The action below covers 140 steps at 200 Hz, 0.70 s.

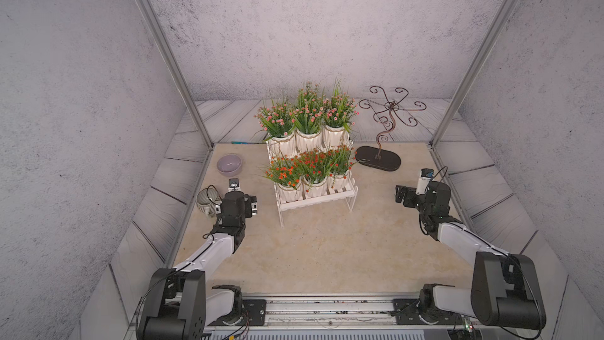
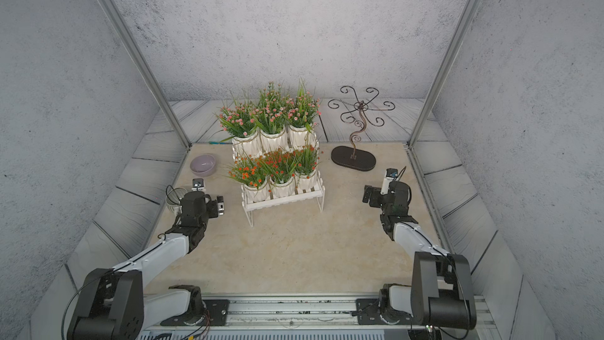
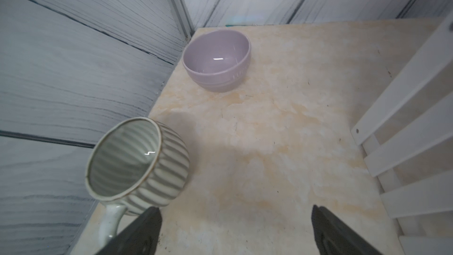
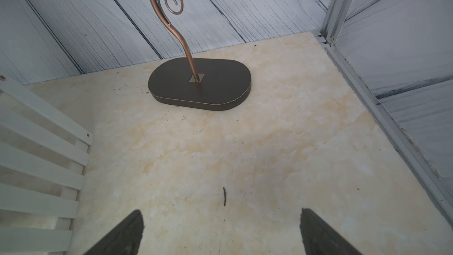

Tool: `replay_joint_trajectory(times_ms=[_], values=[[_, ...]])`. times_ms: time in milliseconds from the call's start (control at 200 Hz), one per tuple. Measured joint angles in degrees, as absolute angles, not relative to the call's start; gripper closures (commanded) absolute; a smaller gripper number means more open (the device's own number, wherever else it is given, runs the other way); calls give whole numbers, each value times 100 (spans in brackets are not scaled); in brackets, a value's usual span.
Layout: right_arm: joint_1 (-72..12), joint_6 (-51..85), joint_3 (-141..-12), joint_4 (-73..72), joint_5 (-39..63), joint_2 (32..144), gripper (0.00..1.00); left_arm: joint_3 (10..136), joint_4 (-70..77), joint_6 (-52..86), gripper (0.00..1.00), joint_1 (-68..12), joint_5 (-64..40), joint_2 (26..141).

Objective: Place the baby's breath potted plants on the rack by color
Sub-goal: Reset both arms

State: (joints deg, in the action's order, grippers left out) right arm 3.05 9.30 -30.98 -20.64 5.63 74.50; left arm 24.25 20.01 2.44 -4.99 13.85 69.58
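Note:
The white slatted rack (image 1: 317,200) (image 2: 284,199) stands at mid-table in both top views. Three pink baby's breath potted plants (image 1: 307,111) (image 2: 271,111) fill its upper tier in white ribbed pots. Three orange-red ones (image 1: 310,162) (image 2: 277,162) fill the lower tier. My left gripper (image 1: 252,206) (image 2: 220,206) (image 3: 235,213) hovers open and empty to the left of the rack. Right of the rack, my right gripper (image 1: 399,192) (image 2: 367,195) (image 4: 221,213) is open with only bare table between its fingers. The rack's side slats (image 3: 416,123) (image 4: 41,148) show in both wrist views.
A lilac bowl (image 1: 229,164) (image 3: 217,60) sits at the back left. A grey ribbed pot with a handle (image 1: 206,199) (image 3: 137,163) stands close beside my left gripper. A dark scrolled metal stand (image 1: 378,157) (image 4: 199,84) is at the back right. Enclosure walls border the table.

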Motion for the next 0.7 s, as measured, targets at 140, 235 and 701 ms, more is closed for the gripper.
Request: replay_joint_trajectory(times_ms=[140,235,701], values=[[307,843,-2888,-2408,591,7522,1,2204,2615,38,1,-370,849,7273],[307,803,-2786,-2622,589,7524,1,2209,2998,-32,1,-287,550,7463],[580,790,-2375,-3754,589,7948,1,2233,4392,-115,1,-27,-158,8296]])
